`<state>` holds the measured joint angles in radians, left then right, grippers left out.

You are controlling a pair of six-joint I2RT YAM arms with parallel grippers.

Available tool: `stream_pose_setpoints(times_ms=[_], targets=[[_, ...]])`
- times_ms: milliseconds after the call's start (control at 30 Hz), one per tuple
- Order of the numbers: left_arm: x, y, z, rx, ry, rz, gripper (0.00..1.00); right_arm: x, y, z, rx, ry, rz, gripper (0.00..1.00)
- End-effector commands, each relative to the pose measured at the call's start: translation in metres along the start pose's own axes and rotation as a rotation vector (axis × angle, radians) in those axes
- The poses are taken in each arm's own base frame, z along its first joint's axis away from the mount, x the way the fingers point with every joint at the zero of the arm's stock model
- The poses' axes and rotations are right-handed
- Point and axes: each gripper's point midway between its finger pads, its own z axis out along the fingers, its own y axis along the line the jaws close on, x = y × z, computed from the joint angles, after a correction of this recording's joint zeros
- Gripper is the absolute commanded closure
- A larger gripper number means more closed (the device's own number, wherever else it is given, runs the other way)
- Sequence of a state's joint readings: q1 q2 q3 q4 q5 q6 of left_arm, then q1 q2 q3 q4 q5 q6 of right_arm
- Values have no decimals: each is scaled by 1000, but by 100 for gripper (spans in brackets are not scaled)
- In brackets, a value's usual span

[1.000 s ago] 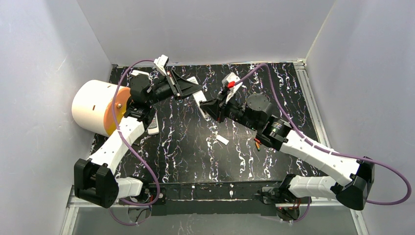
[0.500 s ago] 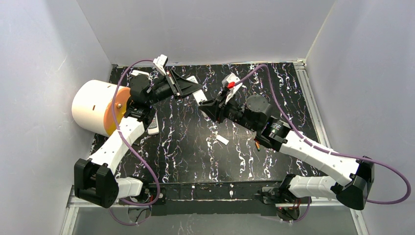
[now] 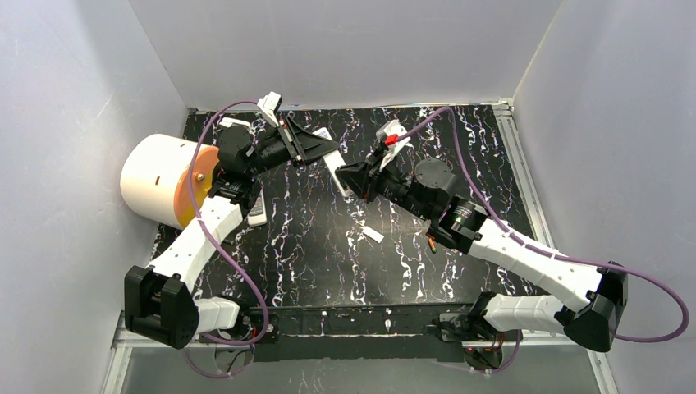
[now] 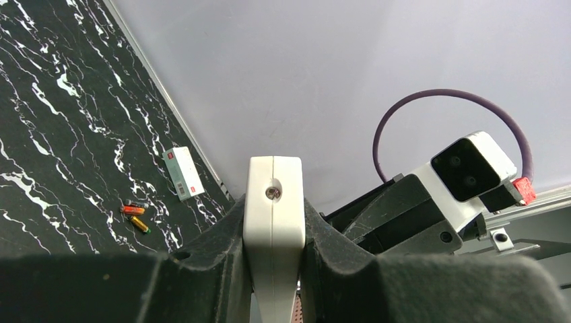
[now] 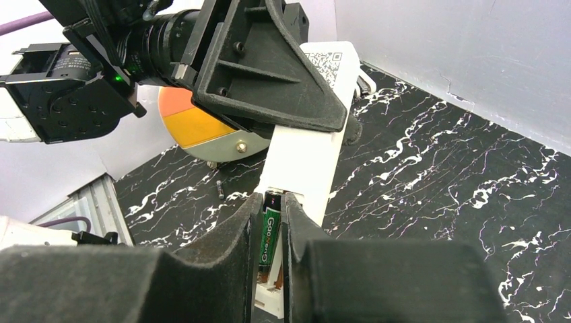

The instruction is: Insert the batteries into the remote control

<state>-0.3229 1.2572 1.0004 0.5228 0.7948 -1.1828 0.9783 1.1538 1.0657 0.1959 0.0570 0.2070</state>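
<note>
A white remote control (image 3: pixel 335 168) is held off the table, my left gripper (image 3: pixel 328 152) shut on its upper end (image 4: pixel 273 202). My right gripper (image 3: pixel 354 182) is at the remote's lower end, over the open battery bay. Its fingers (image 5: pixel 232 249) are nearly shut in front of a green-labelled battery (image 5: pixel 271 232) that stands lengthwise in the bay of the remote (image 5: pixel 316 148). In the left wrist view, loose orange-red batteries (image 4: pixel 133 211) lie together on the black marbled table. One small dark cylinder (image 5: pixel 220 188) lies on the table beyond the remote.
A white and orange drum (image 3: pixel 160 180) lies at the left wall. A second remote (image 3: pixel 258 212) rests under the left forearm. A small white cover piece (image 3: pixel 373 234) lies mid-table. A small white box (image 4: pixel 183 173) sits near the back edge. Grey walls enclose three sides.
My right gripper has shifted slightly up and left along the remote, with its wrist turned a little. The left arm and the remote have stayed put.
</note>
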Motion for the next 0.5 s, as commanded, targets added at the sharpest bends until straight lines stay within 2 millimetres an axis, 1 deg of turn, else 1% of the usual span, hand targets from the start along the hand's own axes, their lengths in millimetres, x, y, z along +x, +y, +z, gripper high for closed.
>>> stream_pose_setpoints(times_ms=[0,167,367,467], targets=[[1,-21,-5,54,5,37,100,-18,-2,1,18,-71,9,76],[0,-17,-4,47,2,45,100,-39,1,-3,24,-124,74,68],[-3,-16,-2,45,-7,59,100,-59,12,-5,-6,-168,191,61],[-4,-17,-2,46,-12,73,100,-66,10,-8,16,-192,265,48]])
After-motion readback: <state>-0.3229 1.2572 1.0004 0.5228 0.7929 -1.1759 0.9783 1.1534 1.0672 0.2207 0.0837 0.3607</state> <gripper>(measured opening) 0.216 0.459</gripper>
